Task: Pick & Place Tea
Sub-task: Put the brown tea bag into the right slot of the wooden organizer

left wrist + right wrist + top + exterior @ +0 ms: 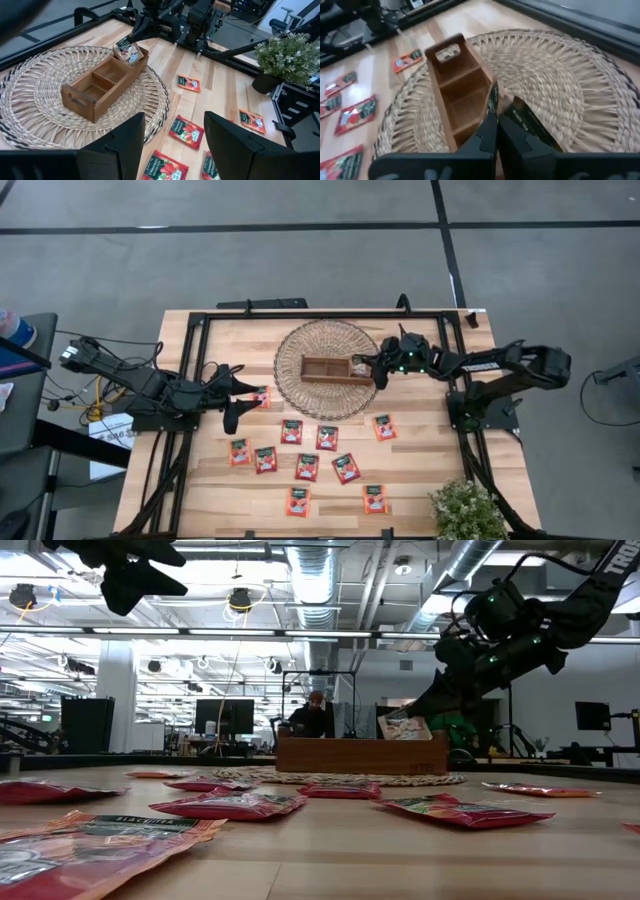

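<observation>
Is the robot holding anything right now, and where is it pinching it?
Yes. The right gripper pinches a tea sachet by its upper edge, over the end compartment of the wooden tray. The left gripper is open and holds nothing.

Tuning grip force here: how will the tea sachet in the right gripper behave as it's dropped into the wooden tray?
The sachet held by the right gripper looks thin and flat, so probably light and floppy. Its foil-like surface may slip. It stands tilted in the tray end compartment, so it may lean rather than lie flat.
</observation>
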Controlling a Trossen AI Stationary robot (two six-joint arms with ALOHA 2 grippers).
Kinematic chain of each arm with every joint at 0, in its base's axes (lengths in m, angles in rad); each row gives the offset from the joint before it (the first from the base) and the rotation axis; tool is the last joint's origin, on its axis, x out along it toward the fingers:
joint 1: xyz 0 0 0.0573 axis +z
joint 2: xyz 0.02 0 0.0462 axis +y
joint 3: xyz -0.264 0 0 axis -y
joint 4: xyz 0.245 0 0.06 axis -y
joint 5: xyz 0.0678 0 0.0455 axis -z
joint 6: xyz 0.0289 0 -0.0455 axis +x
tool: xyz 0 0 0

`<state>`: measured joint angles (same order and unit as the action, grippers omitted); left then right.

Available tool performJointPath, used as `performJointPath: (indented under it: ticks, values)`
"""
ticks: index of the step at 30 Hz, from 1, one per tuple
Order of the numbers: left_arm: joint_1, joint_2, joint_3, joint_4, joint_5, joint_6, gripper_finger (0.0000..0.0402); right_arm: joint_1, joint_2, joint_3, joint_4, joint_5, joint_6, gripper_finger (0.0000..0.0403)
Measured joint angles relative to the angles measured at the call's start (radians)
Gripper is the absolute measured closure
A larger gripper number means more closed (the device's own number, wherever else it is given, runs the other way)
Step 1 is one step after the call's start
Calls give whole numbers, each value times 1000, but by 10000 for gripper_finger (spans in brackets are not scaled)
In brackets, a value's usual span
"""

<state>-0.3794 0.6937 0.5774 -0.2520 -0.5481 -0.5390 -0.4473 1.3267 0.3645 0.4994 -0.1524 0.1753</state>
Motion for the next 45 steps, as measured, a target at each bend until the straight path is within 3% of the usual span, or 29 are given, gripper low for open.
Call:
performJointPath:
  ticks: [20, 33, 45]
  values:
    - [0, 0, 0, 0, 29, -12, 205, 2, 33, 0, -10, -6, 23, 403]
    - [0, 0, 0, 0, 30, -5, 205, 2, -91, 0, -166, -7, 34, 401]
    - [0, 0, 0, 10, 46, 0, 205, 3, -97, 0, -191, -11, 37, 290]
